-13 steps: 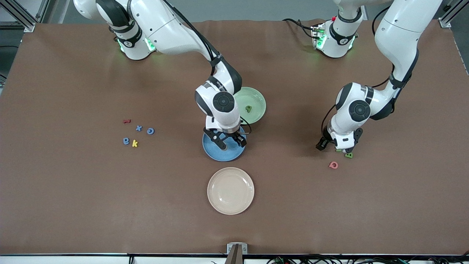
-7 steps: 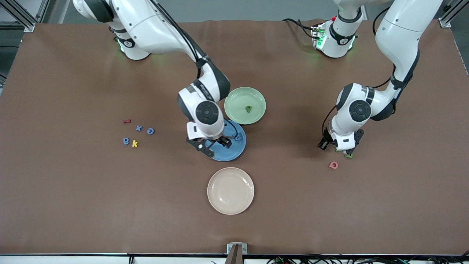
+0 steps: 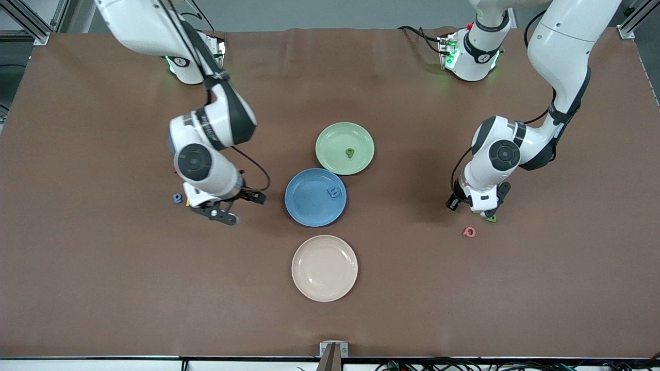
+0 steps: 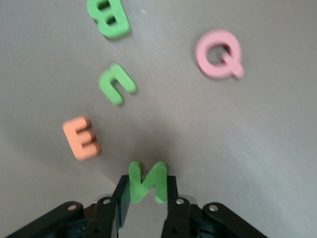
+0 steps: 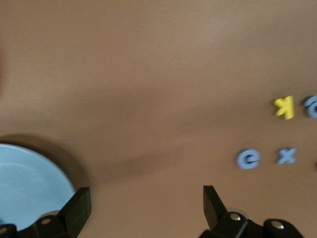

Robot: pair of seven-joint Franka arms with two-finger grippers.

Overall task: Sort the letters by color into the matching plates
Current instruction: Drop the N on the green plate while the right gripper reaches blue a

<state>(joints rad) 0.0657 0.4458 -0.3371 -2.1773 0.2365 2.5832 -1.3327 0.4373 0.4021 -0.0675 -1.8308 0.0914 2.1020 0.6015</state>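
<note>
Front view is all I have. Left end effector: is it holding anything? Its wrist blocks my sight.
Observer: Yes. The left end effector is shut on a green N.
Operator: What lies near it?
Observer: A green B, a green hooked letter, an orange E and a pink Q.
Operator: What's under the right arm?
Observer: A blue e, a blue x and a yellow k. The open right end effector holds nothing.

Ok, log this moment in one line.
left gripper: shut on green N | right gripper: open, near blue letters | blue plate: one letter
</note>
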